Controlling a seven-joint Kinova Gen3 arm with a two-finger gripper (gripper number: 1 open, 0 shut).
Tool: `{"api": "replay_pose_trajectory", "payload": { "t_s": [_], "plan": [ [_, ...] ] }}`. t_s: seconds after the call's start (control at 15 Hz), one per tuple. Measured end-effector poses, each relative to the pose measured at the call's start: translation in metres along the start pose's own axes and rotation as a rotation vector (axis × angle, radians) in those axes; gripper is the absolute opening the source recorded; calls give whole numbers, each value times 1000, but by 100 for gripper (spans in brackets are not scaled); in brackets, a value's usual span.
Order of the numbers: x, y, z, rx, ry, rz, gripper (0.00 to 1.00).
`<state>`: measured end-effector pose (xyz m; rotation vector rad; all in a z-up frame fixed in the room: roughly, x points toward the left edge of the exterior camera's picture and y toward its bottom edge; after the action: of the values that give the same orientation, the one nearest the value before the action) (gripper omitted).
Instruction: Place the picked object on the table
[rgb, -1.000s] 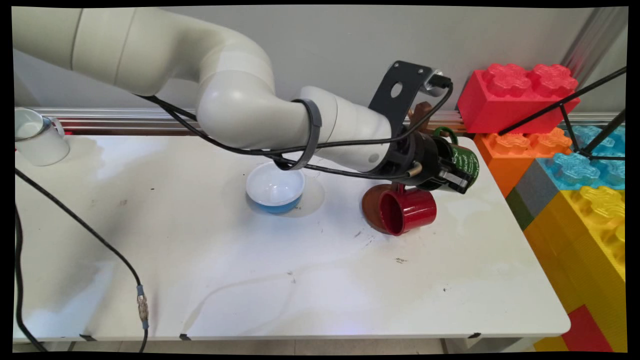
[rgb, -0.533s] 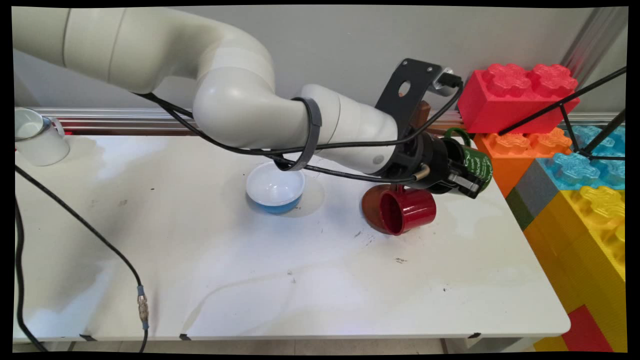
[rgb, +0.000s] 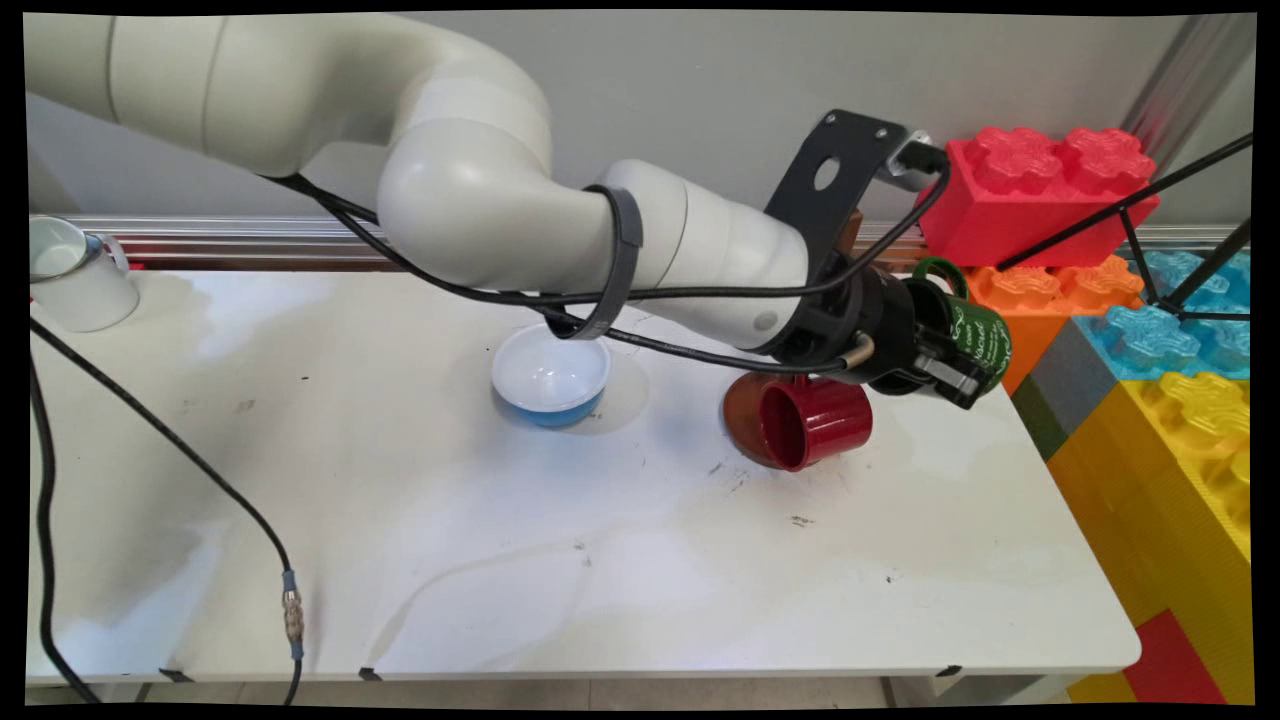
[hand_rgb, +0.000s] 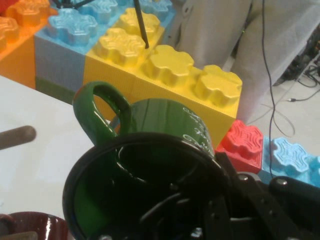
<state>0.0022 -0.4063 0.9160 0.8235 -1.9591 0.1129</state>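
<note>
Main view: gripper (rgb: 955, 365) is clamping a green mug (rgb: 975, 335) by its wall, closed on the rim, and is carrying it tilted in the air over the desk's (rgb: 500, 560) far right edge, next to the orange block (rgb: 1040, 290) of the toy-brick stack. White lettering is showing on the mug's side and its handle is pointing up and back. Just beside it, toward the near side, a red mug (rgb: 815, 422) is hanging by its handle from a wooden mug tree with the mouth facing near-left, over the tree's round brown base (rgb: 742, 410). A blue bowl (rgb: 551, 377) with a white inside is sitting near the desk's middle, well apart from the gripper. A white mug (rgb: 72, 275) is standing at the far left corner.

Hand view: green mug (hand_rgb: 145, 175) is filling the lower frame, mouth toward the camera, one finger (hand_rgb: 260, 210) lying outside its wall, the other hidden. Yellow blocks (hand_rgb: 165, 75) are showing beyond it.
</note>
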Motion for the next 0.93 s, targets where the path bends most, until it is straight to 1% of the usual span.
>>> {"api": "replay_pose_trajectory", "payload": {
  "t_s": [0.2, 0.4, 0.67, 0.93],
  "plan": [
    [0, 4, -7, -11, -30, 32, 0],
    [1, 5, -18, -14, -78, 72, 0],
    [3, 7, -37, -7, -161, 123, 0],
    [1, 6, -58, 19, -258, 166, 0]
  ]
}}
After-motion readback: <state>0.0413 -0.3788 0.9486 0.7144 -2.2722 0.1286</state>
